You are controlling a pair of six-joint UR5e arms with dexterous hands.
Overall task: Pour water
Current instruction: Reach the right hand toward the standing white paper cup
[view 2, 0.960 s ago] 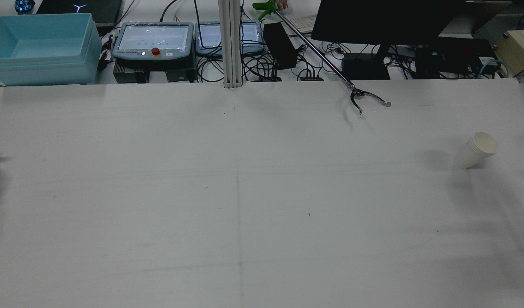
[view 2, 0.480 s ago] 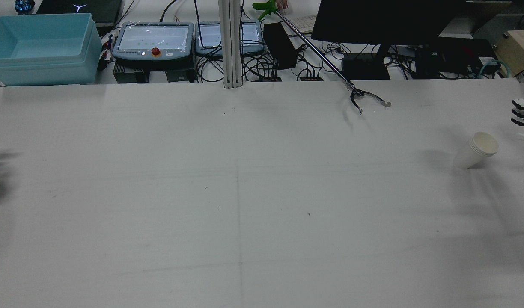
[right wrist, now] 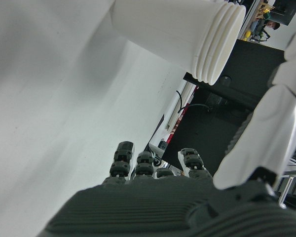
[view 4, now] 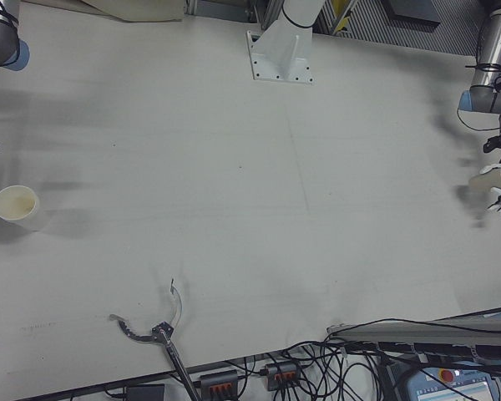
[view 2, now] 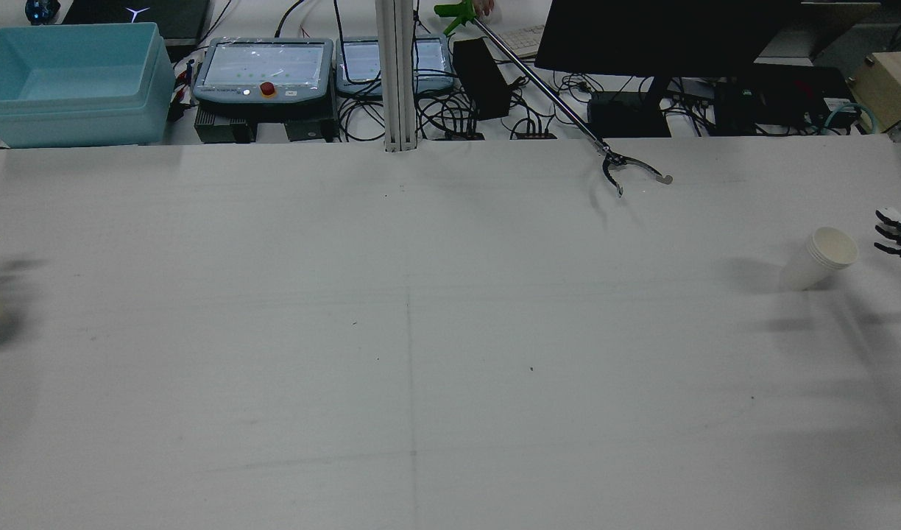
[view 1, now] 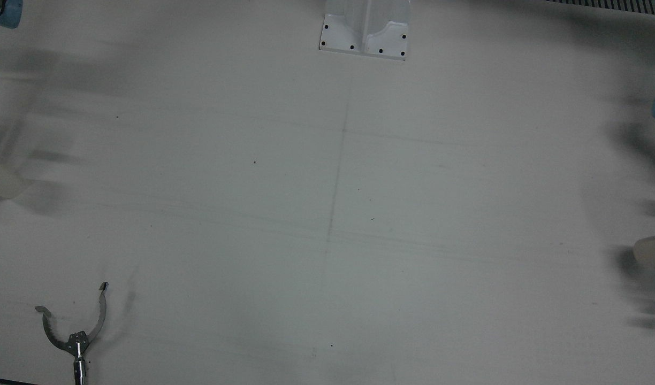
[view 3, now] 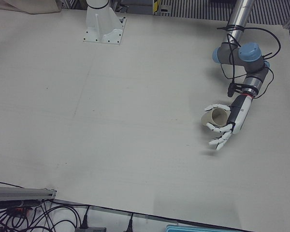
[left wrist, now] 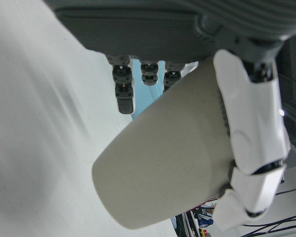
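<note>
Paper cups at both table edges, wide bare middle.
My left hand (view 3: 225, 131) clasps 1 cup (view 3: 215, 115); my right hand (view 2: 898, 240), fingers spread, flanks the stacked cups (view 2: 818, 258).

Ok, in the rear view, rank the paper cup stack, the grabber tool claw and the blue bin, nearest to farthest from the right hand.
From the right hand:
1. Paper cup stack, just beside it, far right.
2. Grabber tool claw, right of centre, at the table's far edge.
3. Blue bin, far left, beyond the table.

Legible text: none found.
Teach pendant (view 2: 263, 70) screens at the rear view's upper left: markings too small to read.
</note>
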